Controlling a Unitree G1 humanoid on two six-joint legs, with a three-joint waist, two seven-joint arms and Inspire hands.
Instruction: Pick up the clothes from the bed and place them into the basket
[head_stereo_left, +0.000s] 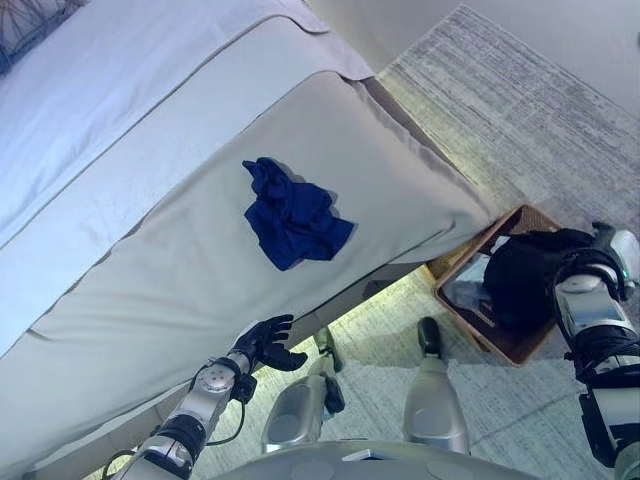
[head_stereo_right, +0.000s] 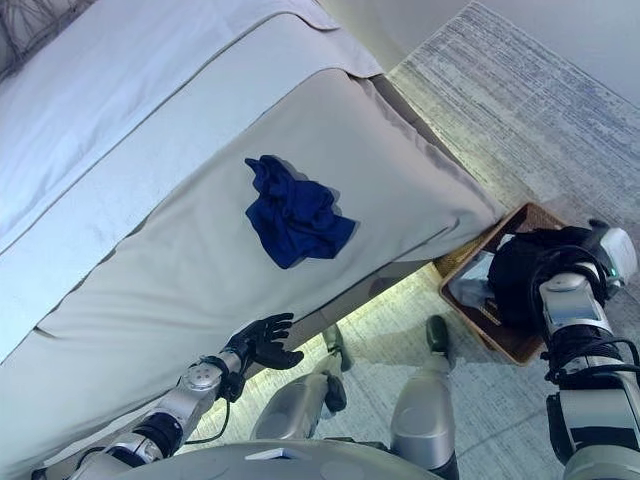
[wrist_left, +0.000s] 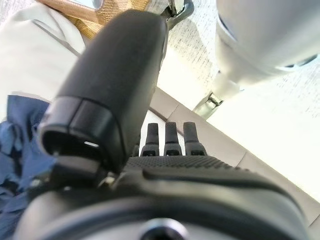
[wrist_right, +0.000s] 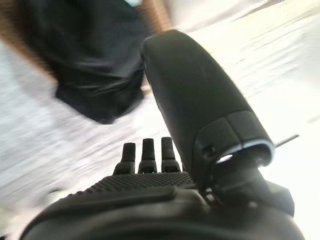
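Note:
A crumpled blue garment (head_stereo_left: 292, 215) lies on the grey bed cover (head_stereo_left: 180, 280), near the bed's foot; it also shows in the left wrist view (wrist_left: 17, 150). My left hand (head_stereo_left: 265, 342) is open and empty at the bed's near edge, below the garment and apart from it. A brown basket (head_stereo_left: 520, 350) stands on the floor to the right of the bed, with a black garment (head_stereo_left: 518, 275) heaped in it. My right hand (head_stereo_left: 592, 248) is just right of the basket, beside the black garment (wrist_right: 95, 60), fingers straight (wrist_right: 145, 152), holding nothing.
The bed's side rail and a gap under it run between my left hand and the basket. A light patterned rug (head_stereo_left: 500, 110) covers the floor around the basket. White bedding (head_stereo_left: 100, 80) lies further up the bed.

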